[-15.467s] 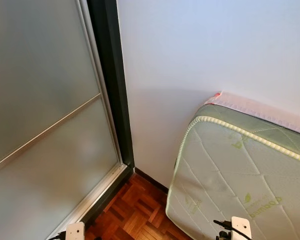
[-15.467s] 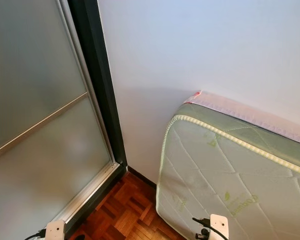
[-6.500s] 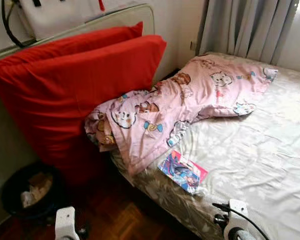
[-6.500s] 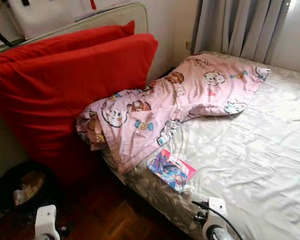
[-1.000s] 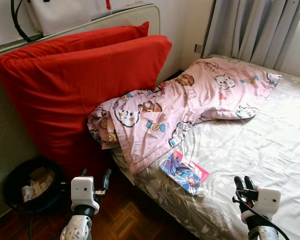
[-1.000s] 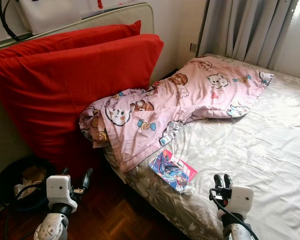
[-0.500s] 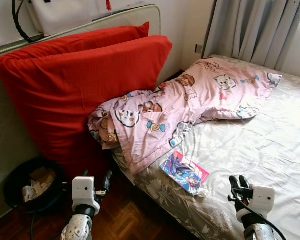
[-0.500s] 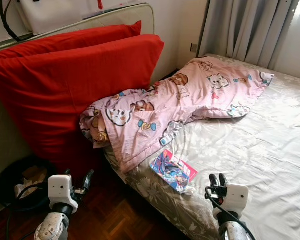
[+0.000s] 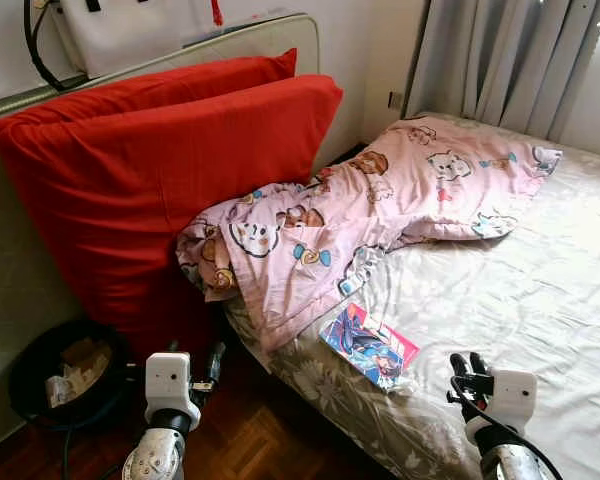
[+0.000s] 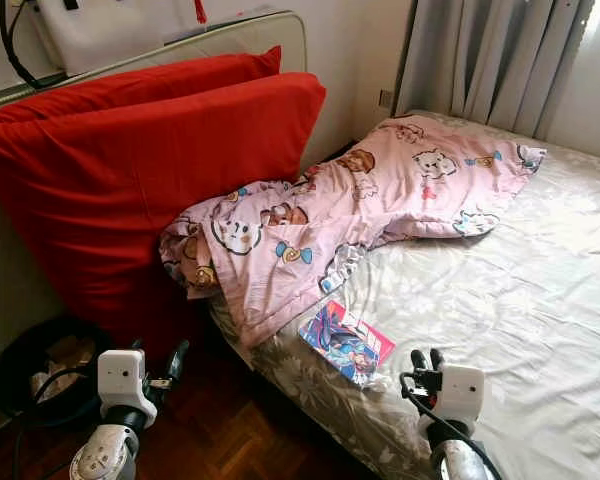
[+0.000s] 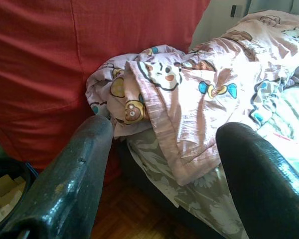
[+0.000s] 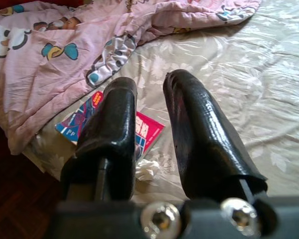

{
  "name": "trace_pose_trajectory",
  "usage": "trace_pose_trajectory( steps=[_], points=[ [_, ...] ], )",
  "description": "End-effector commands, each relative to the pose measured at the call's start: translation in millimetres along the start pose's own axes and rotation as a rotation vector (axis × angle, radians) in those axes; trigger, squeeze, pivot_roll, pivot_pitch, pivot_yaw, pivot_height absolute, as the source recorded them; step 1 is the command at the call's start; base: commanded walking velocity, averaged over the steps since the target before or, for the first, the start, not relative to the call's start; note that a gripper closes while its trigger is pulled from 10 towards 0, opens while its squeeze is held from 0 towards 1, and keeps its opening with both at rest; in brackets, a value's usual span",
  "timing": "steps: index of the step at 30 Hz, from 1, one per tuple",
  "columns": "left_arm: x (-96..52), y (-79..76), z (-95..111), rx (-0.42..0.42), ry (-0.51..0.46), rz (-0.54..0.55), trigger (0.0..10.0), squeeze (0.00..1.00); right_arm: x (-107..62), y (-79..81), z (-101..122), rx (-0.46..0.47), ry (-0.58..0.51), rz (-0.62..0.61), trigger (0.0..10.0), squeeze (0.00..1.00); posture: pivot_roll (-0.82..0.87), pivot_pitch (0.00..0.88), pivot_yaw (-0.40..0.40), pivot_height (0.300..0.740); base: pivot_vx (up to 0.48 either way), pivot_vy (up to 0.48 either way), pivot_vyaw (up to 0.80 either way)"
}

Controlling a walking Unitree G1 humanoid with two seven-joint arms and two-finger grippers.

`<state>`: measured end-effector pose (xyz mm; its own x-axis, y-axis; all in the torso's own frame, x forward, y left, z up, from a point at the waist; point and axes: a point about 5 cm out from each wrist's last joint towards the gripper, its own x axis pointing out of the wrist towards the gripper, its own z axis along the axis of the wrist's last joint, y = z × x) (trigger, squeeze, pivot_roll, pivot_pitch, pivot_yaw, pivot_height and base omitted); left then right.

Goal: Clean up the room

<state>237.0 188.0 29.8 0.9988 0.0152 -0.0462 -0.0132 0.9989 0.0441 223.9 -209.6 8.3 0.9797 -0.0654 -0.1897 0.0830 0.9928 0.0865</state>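
Bin (image 9: 50, 370) on floor beside 2 red cushions (image 9: 170, 170). Left gripper (image 9: 192, 357), fingers apart, over the floor. Pink blanket (image 9: 380, 210) drapes the bed (image 9: 540, 300) edge; magazine (image 9: 368, 344) just beside crumpled tissue (image 12: 147, 170). Right gripper (image 9: 467, 364), fingers slightly apart, near magazine.

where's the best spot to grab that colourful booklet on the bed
Probably the booklet's corner nearest the bed edge. It lies flat on the sheet, so a straight top pinch has little to bite. The right gripper, open and just beside it, could slide one finger under that corner from the bed's foot side.
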Motion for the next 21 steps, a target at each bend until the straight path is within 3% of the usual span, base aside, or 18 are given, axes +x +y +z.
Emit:
trace_pose_trajectory(
  steps=[1, 5, 12, 21],
  points=[
    [1.8, 0.8, 4.8, -0.008, -0.017, 0.007, 10.0, 0.0, 3.2, 4.1, 1.5, 0.0, 0.002, 0.014, 10.0, 0.0, -0.12, 0.0, 0.045, 0.71, 0.0, 0.0, 0.0],
    [-0.1, -1.3, 4.0, -0.013, -0.016, 0.014, 10.0, 0.0, 6.1, 4.6, 5.7, -0.01, -0.011, 0.035, 10.0, 0.0, -0.11, 0.0, 0.027, 0.68, 0.0, 0.0, 0.0],
    [-0.9, -1.3, 6.1, -0.02, -0.03, 0.036, 10.0, 0.0, 13.5, 8.0, 11.0, -0.014, -0.022, 0.069, 10.0, 0.0, -0.07, 0.0, 0.005, 0.68, 0.0, 0.0, 0.0],
    [-4.2, 23.3, 11.1, -0.002, -0.041, 0.109, 10.0, 0.0, 22.1, 27.6, 10.1, 0.006, -0.013, 0.115, 10.0, 0.0, -0.02, 0.0, 0.01, 0.68, 0.0, 0.0, 0.0]
  ],
)
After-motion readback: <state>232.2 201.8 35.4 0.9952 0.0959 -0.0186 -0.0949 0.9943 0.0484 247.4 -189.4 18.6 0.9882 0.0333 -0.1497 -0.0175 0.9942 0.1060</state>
